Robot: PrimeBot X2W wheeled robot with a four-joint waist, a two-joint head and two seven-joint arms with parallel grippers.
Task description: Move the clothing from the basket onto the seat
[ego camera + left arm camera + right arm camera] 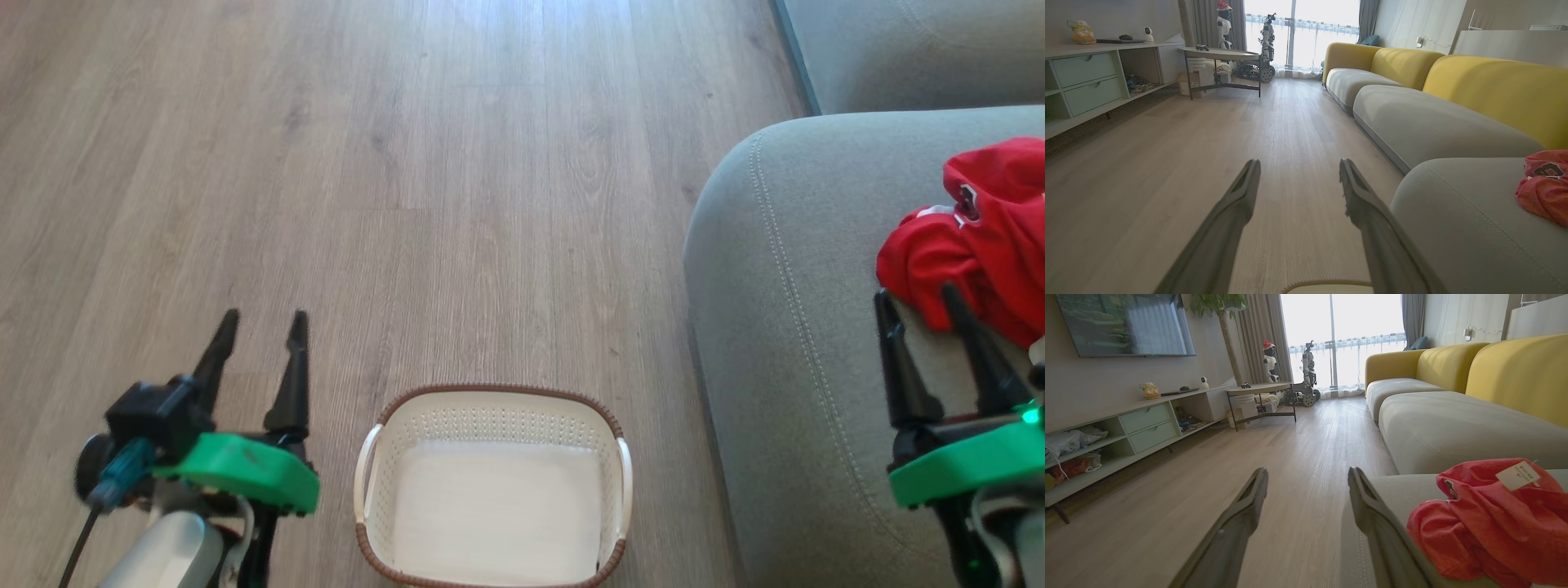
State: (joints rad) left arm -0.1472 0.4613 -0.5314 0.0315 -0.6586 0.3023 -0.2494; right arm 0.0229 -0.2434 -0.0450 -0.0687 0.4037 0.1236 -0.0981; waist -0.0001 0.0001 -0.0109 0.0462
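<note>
One white tag (1519, 475) on the clothing (1486, 522) shows from the right wrist.

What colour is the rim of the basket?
The basket rim is brown, woven-looking; clearest in the head view.

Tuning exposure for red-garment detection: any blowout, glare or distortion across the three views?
Head view: even daylight, sharp, clothing saturated red, basket bottom nearly clipped white, faint sheen on the wood floor at top. Left wrist view: window blown out, clothing washed to pink, left gripper's fingers stretched by the wide angle. Right wrist view: same blown window, clothing paler than in head view.
</note>
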